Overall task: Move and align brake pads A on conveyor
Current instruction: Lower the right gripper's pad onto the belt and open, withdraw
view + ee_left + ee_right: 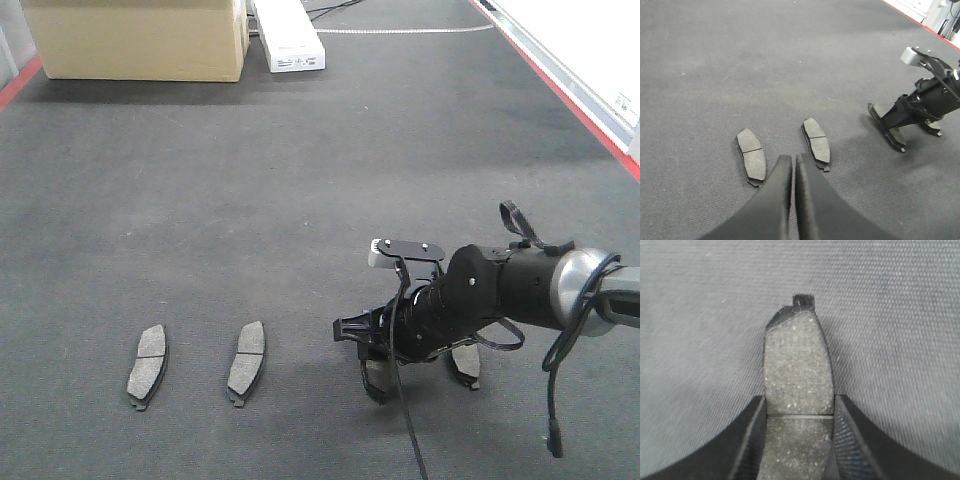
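Right wrist-mounted view: right gripper (799,432) clamps a brake pad (798,370) on the conveyor (700,315); left gripper (793,167) closed.

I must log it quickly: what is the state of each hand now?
Left hand: closed, holding nothing.
Right hand: closed on a brake pad, low at the conveyor.

Even, diffuse overhead light. Shadows on the conveyor belt (300,180) are soft. The white edge at upper right is overexposed. The right wrist view is slightly soft close-up.
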{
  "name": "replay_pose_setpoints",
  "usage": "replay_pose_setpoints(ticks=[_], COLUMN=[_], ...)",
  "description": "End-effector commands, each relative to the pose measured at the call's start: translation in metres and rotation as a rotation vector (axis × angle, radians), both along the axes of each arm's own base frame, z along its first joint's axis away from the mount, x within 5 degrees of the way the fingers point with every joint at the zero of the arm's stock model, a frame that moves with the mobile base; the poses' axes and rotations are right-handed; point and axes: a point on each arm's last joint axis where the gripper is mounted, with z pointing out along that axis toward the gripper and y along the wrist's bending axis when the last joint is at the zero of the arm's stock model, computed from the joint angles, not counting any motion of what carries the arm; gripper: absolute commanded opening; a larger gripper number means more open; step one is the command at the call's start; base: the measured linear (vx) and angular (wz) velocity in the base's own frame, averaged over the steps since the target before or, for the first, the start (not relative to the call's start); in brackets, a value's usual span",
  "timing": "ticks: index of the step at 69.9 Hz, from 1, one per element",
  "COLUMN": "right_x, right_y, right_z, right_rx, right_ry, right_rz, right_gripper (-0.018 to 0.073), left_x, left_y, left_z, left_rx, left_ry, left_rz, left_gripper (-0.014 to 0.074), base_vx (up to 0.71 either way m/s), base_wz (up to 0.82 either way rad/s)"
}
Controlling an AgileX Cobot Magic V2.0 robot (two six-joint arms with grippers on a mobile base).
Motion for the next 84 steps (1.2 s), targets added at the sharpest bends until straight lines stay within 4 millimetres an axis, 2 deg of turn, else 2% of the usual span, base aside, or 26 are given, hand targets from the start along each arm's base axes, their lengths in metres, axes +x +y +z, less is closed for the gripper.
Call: replay_pose_setpoints(ticks=[1, 11, 30, 46, 52, 63, 74, 84], right_x=[0.010, 0.012, 0.012, 0.010, 0.008, 0.000, -0.019, -0.035], right_y=[0.002, 0.002, 0.002, 0.002, 0.001, -0.005, -0.018, -0.033], right_z=[0.024, 0.026, 0.025, 0.024, 0.030, 0.063, 0.112, 0.144], right_rx=[0.042, 0.047, 0.049, 0.044, 0.043, 0.016, -0.021, -0.076], right_ry=[-0.117, -0.151, -0.140, -0.113, -0.120, -0.209, -0.331, -0.409], right_rz=[-0.018, -0.026, -0.031, -0.024, -0.016, 0.042, 0.072, 0.046], right_gripper=[0.0091, 0.0140, 0.0330, 0.0348, 0.0348, 0.0342, 0.0334, 0.0304], left_x=[0.002, 0.002, 0.002, 0.002, 0.002, 0.002, 0.002, 0.002], left_y=[-0.002, -0.002, -0.002, -0.002, -0.002, -0.002, -0.002, -0.002], left_z=[0.013, 0.013, 0.013, 0.013, 0.013, 0.013, 0.013, 0.013], left_rx=[-0.030, -0.030, -0.030, -0.030, -0.030, -0.030, -0.030, -0.030], left_ry=[-0.075, -0.075, -0.075, -0.075, -0.075, -0.075, -0.075, -0.075], left_rz=[-0.009, -0.009, -0.009, -0.009, -0.009, -0.009, -0.009, -0.009], left_gripper=[-0.0006, -0.0006, -0.0006, -0.0006, -0.0006, -0.0006, -0.0006, -0.0006], base_vx=[0.00, 0.00, 0.00, 0.00, 0.00, 0.00, 0.00, 0.00], base_wz=[0.00, 0.00, 0.00, 0.00, 0.00, 0.00, 0.00, 0.00])
